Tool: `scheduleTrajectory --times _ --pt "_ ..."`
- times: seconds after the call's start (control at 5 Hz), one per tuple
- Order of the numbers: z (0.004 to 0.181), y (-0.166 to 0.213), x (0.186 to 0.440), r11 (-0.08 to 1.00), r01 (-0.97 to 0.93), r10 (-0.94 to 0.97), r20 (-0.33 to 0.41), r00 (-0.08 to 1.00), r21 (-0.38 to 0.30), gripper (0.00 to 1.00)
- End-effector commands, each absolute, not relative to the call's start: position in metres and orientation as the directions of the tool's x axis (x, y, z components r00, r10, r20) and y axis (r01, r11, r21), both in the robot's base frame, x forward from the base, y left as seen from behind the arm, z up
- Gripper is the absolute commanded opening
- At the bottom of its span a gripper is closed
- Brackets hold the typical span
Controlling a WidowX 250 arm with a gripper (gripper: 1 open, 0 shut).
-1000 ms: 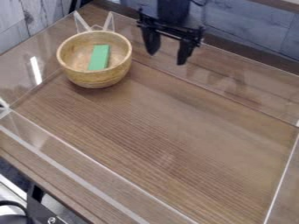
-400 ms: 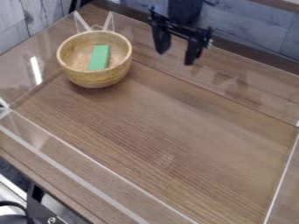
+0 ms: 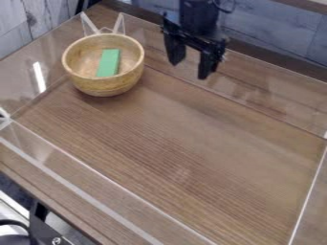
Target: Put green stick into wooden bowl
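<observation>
- If the fingers [image 3: 189,66] swing sideways too low, they could bump the wooden bowl [image 3: 84,89] beside them and tip it.
- That bump could make the green stick [image 3: 109,62], lying inside the bowl, slide or hop out.
- Bowl and stick sit just where they did in the earlier picture.
- Wide open and holding nothing, the fingers have moved a little toward the bowl since then.

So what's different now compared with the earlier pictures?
The open gripper has moved a little: it swung slightly toward the right of the picture, then came partway back toward the bowl. Nothing was taken hold of or let go. The green stick stayed inside the wooden bowl, and the bowl stayed put.
</observation>
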State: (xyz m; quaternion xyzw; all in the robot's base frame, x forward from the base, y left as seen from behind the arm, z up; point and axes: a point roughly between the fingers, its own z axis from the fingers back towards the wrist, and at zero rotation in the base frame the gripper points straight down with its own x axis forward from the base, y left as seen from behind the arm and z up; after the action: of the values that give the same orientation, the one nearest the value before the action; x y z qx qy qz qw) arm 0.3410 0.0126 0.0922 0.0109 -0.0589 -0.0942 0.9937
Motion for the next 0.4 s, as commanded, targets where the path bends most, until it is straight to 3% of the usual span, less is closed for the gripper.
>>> scheduleTrajectory --times 0.0,0.2 --pt "0.131 0.017 0.343 0.978 0.201 -0.206 0.184 0.961 0.045 1.00" --pt "0.151 0.026 0.343 0.984 0.172 -0.178 0.205 0.962 0.047 1.00"
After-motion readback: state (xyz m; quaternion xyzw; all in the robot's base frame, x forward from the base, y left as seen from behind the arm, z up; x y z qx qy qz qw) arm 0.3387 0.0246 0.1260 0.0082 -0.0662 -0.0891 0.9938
